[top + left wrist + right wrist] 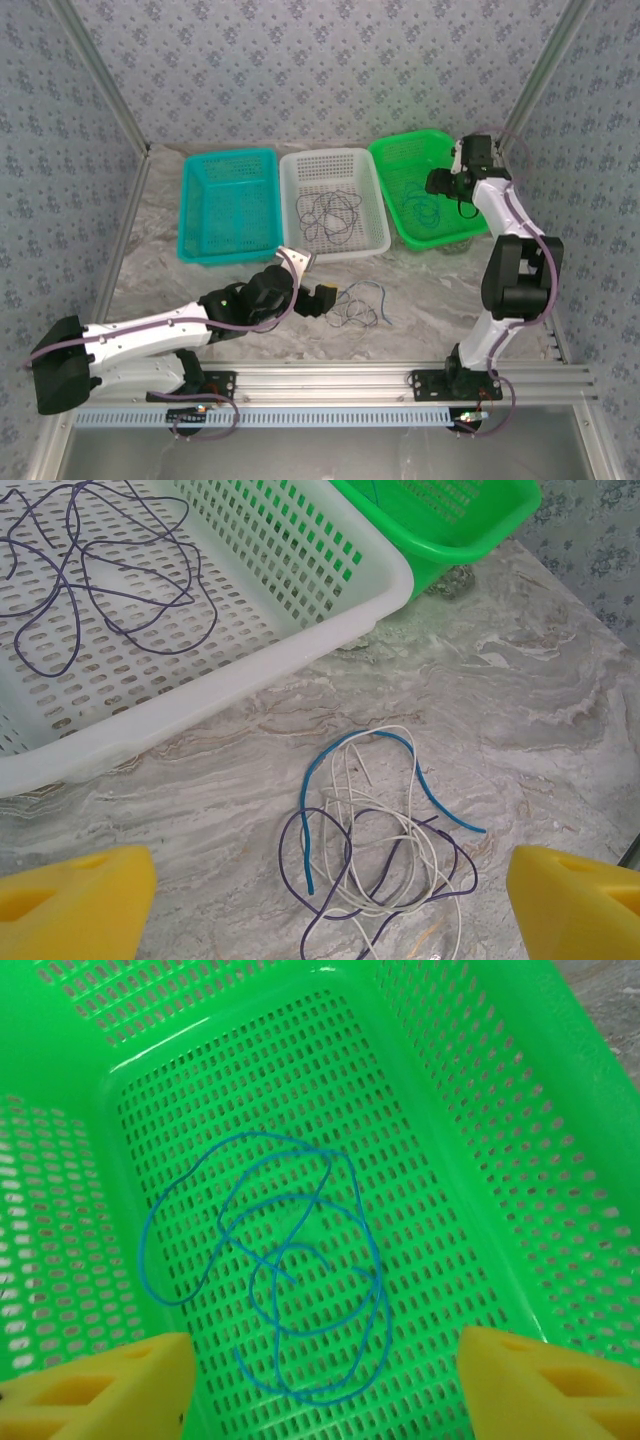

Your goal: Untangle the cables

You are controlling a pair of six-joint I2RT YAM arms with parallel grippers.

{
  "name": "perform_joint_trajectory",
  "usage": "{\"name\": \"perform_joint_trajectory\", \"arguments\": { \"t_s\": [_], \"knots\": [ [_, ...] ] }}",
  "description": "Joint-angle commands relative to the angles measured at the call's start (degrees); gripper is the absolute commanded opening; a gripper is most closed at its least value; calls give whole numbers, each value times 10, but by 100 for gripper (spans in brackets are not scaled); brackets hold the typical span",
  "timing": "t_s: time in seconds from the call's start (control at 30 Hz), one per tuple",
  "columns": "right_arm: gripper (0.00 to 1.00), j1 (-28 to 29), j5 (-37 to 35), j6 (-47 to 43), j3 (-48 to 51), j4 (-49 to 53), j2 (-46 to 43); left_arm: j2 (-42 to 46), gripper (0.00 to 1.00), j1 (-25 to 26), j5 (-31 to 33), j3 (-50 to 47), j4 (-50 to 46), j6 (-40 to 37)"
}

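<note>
Left gripper [328,908] wide open over tangled cables [372,832] on desk [520,700], right gripper [322,1385] open, empty, above green basket [500,1130]

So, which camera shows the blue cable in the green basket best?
Right wrist view: the blue cable lies close, every loop clear. The top view gives tiny curls; the left wrist view catches the green basket corner.

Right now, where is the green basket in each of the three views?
Top external: green basket at far right, beside the white basket.
Left wrist: top edge, behind the white basket's corner.
Right wrist: directly below, its floor central.
Shared landmark: blue cable coiled inside, top and right wrist.
</note>
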State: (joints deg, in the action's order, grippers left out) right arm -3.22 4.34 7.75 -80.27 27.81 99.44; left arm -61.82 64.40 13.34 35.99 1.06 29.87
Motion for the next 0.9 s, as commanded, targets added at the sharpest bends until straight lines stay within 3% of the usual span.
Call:
{"name": "perform_joint_trajectory", "arguments": {
  "t_s": [0.0, 0.27, 0.57, 0.7, 0.87],
  "knots": [
    [73, 8, 16, 10, 27, -20, -68, 2, 91, -1, 7, -4, -1, 3],
    [75, 65, 31, 35, 132, -36, -198, -45, 91, -1, -15, 15, 9, 7],
    [68, 202, 35, 92, 313, -32, -331, -78, 89, -1, -12, 19, 5, 42],
    [66, 286, 20, 135, 378, -44, -395, -59, 90, -2, 23, 9, -8, 48],
    [63, 356, 26, 197, 425, -81, -404, -39, 90, -5, 36, -3, 9, 39]
  ]
}}
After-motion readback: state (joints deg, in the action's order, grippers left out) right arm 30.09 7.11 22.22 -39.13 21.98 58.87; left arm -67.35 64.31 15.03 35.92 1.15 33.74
